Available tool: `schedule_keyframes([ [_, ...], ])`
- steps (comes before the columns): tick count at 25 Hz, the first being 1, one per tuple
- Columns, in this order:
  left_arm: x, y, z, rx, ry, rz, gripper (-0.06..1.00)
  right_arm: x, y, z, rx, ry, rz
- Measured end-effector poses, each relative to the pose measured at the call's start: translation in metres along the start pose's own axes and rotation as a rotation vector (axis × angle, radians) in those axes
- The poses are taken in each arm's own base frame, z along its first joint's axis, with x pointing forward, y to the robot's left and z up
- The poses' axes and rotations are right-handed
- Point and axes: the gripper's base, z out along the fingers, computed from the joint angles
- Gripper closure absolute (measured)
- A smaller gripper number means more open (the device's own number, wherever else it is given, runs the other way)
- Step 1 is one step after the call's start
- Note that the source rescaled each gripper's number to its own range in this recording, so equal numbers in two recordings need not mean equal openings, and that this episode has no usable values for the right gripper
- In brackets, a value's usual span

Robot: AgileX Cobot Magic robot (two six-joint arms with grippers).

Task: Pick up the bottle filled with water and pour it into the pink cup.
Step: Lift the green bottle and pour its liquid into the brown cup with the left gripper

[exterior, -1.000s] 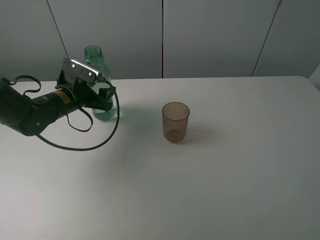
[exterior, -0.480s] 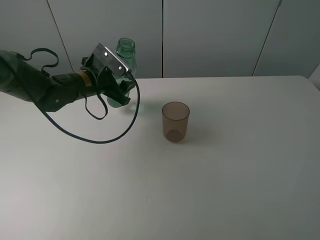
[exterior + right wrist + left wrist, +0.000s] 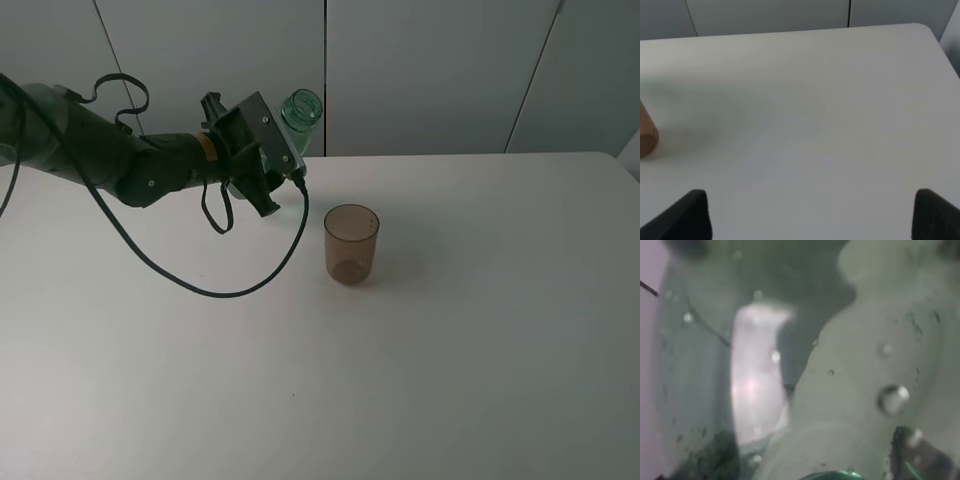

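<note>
The green bottle [image 3: 299, 110] is lifted off the table and tilted, its open mouth pointing up and to the right, toward the pink cup [image 3: 351, 243]. My left gripper [image 3: 262, 168] is shut on the bottle's body and hides most of it. The bottle is up and to the left of the cup. In the left wrist view the bottle [image 3: 840, 390] fills the frame, with water and bubbles inside. The cup stands upright on the white table [image 3: 450, 350]; its edge also shows in the right wrist view [image 3: 646, 134]. My right gripper [image 3: 810, 216] is open and empty above the table, to the right of the cup.
The left arm's black cable [image 3: 215, 288] hangs in a loop down to the table left of the cup. Grey wall panels [image 3: 430, 70] stand behind the table's far edge.
My left gripper has lifted the bottle off the table, carried it right toward the cup and tilted it from upright. The cup has not moved.
</note>
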Motion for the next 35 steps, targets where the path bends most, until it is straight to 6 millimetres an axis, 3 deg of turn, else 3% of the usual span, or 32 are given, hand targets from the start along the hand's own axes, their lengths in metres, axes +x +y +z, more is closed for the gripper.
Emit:
schedule_keyframes([
  [9, -0.013, -0.008, 0.004, 0.008, 0.031, 0.212, 0.94, 0.000, 0.000, 0.000, 0.000, 0.000, 0.000],
  [35, -0.015, -0.012, 0.003, -0.005, 0.091, 0.555, 0.94, 0.000, 0.000, 0.000, 0.000, 0.000, 0.000],
])
